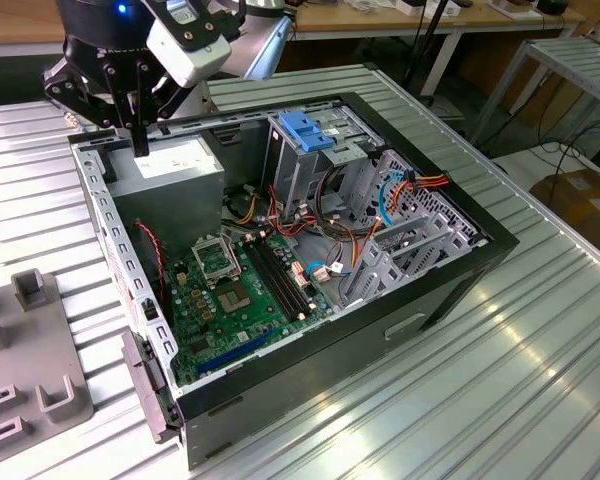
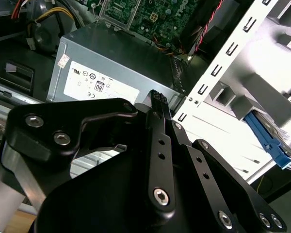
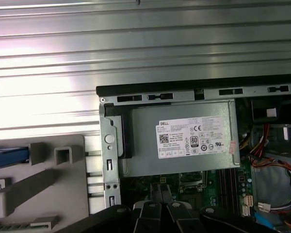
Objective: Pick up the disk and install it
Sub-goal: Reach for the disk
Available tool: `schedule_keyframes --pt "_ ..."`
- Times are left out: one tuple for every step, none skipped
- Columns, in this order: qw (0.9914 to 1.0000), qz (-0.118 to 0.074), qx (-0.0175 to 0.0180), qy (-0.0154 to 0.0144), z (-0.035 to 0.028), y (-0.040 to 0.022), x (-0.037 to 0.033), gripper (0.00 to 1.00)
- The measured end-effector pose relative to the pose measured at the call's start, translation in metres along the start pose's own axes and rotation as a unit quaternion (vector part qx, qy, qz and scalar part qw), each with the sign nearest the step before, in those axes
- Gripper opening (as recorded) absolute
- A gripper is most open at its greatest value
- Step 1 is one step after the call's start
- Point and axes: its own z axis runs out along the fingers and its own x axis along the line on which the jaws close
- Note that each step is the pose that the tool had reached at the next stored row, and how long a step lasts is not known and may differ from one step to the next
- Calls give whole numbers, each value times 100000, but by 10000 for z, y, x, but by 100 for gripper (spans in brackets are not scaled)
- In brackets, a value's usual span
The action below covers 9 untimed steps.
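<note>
My gripper (image 1: 140, 140) hangs over the back corner of the open computer case (image 1: 450, 280), just above the grey power-supply box (image 1: 175, 168). Its black fingers (image 3: 156, 191) stand pressed together with nothing between them; the gripper is shut. In the first wrist view a blue strip (image 3: 7, 155) lies on the grey fixture (image 3: 43, 179) beside the case, cut off by the picture's edge; it looks like the disk's rail. In the second wrist view a blue rail with grey metal behind it (image 2: 264, 138) shows past the case's white wall. The metal drive cage (image 1: 305, 175) stands at the case's far side.
The case lies on its side on a ribbed metal table (image 1: 520, 380). Inside are the green motherboard (image 1: 240, 290), loose cables (image 1: 335, 265) and a blue latch (image 1: 308, 130) atop the cage. The grey fixture (image 1: 30, 385) sits at the exterior view's left.
</note>
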Motion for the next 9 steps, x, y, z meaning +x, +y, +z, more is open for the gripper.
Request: schedule_keyframes --pt "100000 -1 -2 1 0 -1 9 10" --pt "100000 0 1 3 -1 -1 14 10" --pt "100000 0 -1 2 -1 -1 18 10" --pt "100000 -2 0 1 -1 -2 23 10" --pt "100000 -4 -3 -1 -1 -2 27 10" --pt "100000 0 1 2 -1 -3 33 10" --pt "100000 -1 -1 2 -1 -3 37 10" --pt "100000 -1 -2 0 -1 -3 42 10" --pt "100000 0 -1 2 -1 -4 47 10"
